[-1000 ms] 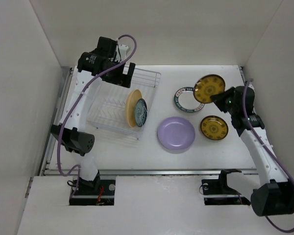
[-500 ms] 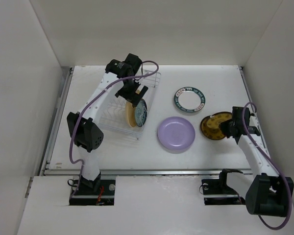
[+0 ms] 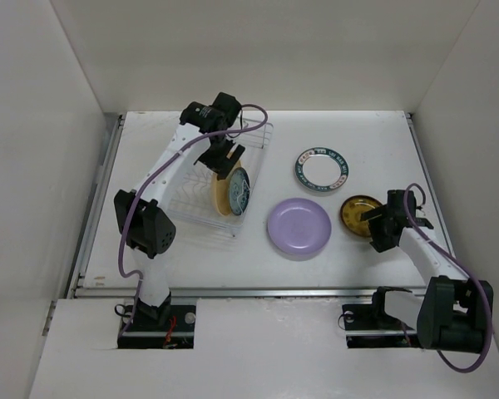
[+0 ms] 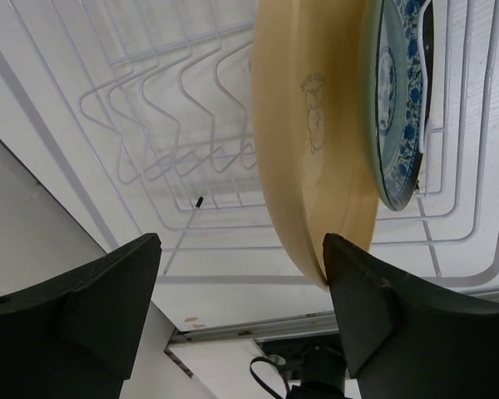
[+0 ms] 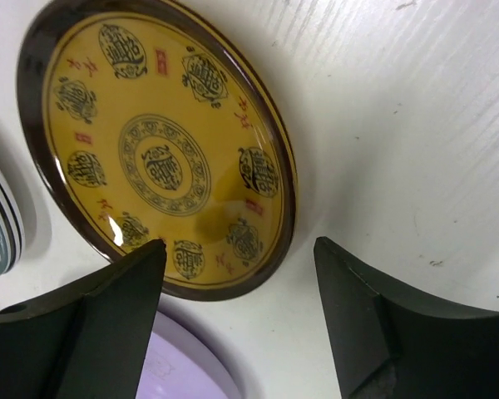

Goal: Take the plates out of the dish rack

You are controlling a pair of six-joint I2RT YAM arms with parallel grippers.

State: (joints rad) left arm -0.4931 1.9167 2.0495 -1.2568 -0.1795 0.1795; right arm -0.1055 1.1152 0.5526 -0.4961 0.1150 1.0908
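The dish rack (image 3: 201,184) sits on the left half of the worktop (image 3: 366,133), closer to the far edge than the near one; two plates stand on edge in the slots at its right end, the yellow plate (image 4: 312,141) on the left and the teal patterned plate (image 4: 395,100) close against its right side; the other slots hold nothing.

The left gripper (image 3: 223,158) hangs over the right end of the rack, directly above the two upright plates; its fingers (image 4: 83,307) are spread wide and grip nothing; in the left wrist view the rim of the yellow plate lies just beside the inner face of one finger, and contact cannot be confirmed.

Four plates lie flat on the worktop to the right of the rack; the lavender plate (image 3: 298,228) is near the centre, towards the near edge; the white plate with the dark teal rim (image 3: 322,169) is right of centre, towards the far edge; the two brown-gold plates lie stacked near the right edge, just right of the lavender plate.

The right gripper (image 3: 381,229) is low over the near-right rim of the upper brown-gold plate; its fingers (image 5: 374,332) are apart, one on either side of that rim, and are not clamped on it.
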